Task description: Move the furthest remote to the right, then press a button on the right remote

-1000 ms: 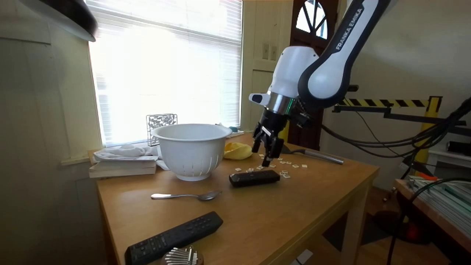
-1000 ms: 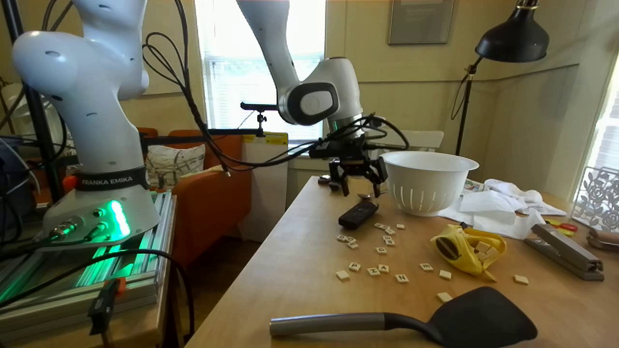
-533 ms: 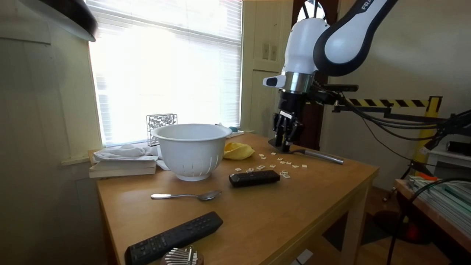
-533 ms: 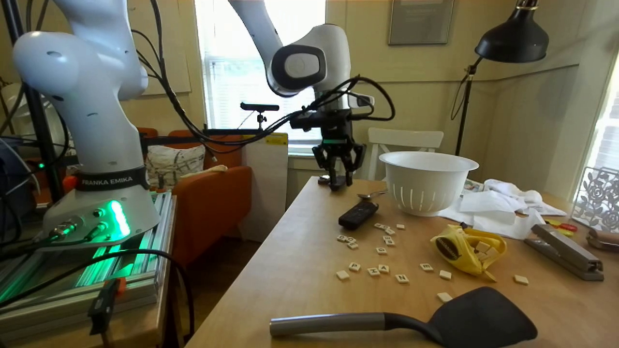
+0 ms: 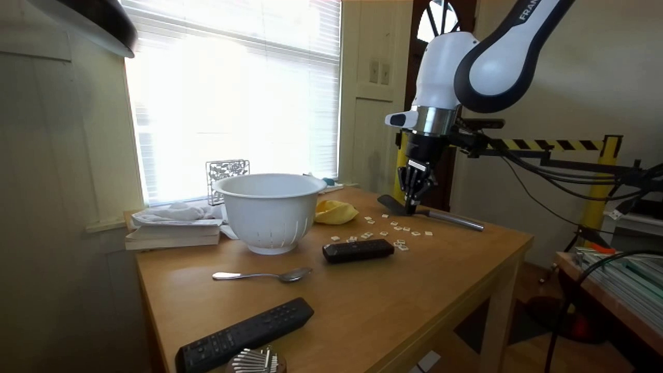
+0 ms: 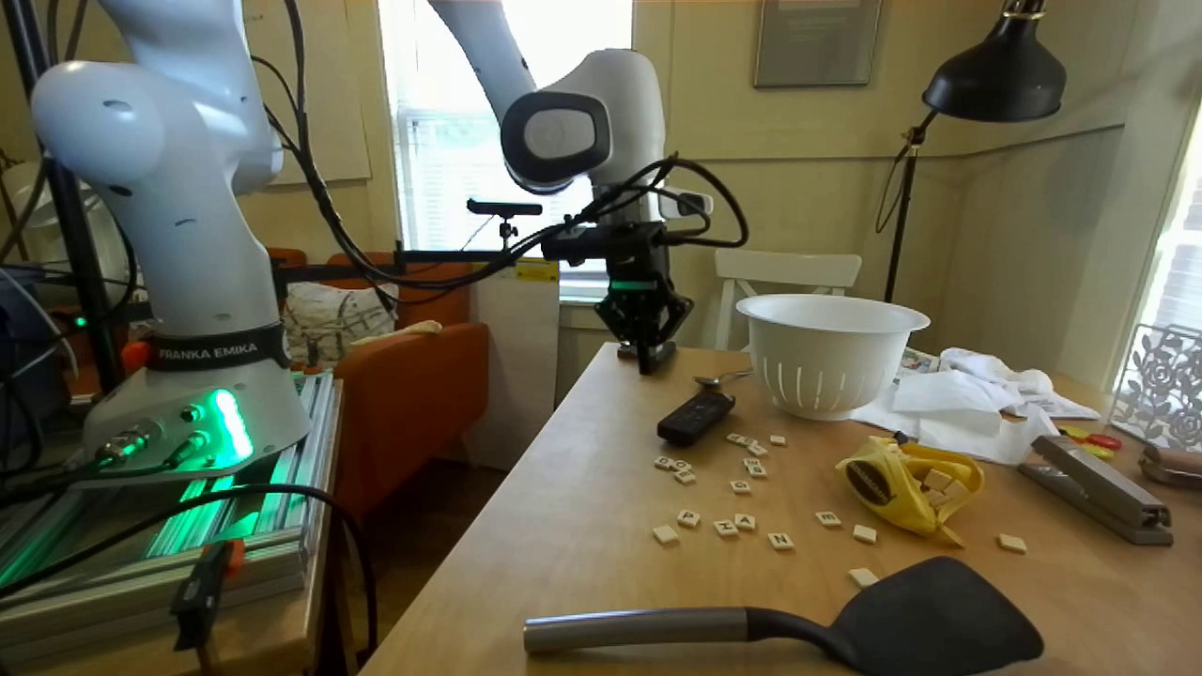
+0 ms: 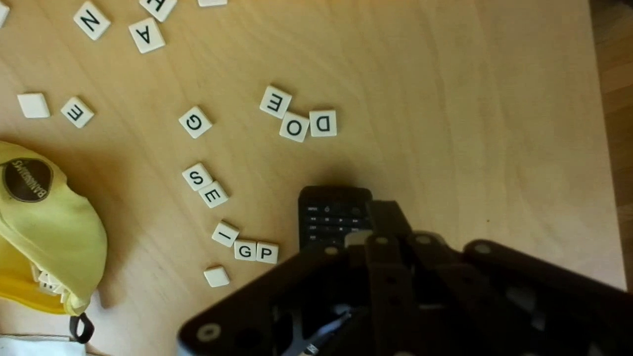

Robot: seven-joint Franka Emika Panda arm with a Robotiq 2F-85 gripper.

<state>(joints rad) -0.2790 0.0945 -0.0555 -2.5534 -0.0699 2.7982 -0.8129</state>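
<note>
The short black remote (image 5: 358, 251) lies on the table beyond the longer one and is the furthest remote; it is also the right remote. Small white-marked buttons show on this remote (image 7: 329, 217) in the wrist view, its lower part hidden behind my gripper (image 7: 388, 215). The longer black remote (image 5: 246, 334) rests near the table's front corner. Held above the table, my gripper (image 5: 411, 207) is shut, its fingertips together with nothing between them. In the wrist view the tips overlap the short remote's right edge. Contact cannot be made out. My gripper (image 6: 646, 364) points straight down.
A white colander (image 5: 269, 207) and a spoon (image 5: 261, 276) stand near the short remote. Letter tiles (image 7: 195, 122) are scattered beside it, with a yellow pouch (image 6: 911, 488) further off. A spatula (image 6: 939, 615) and a stapler (image 6: 1103, 488) lie farther along the table (image 6: 526, 554).
My gripper has gone from open to shut. It has swung to a vertical pose and shifted sideways, rightward in one exterior picture, leftward in the opposite one, lowering slightly at the end. Both remotes stayed put.
</note>
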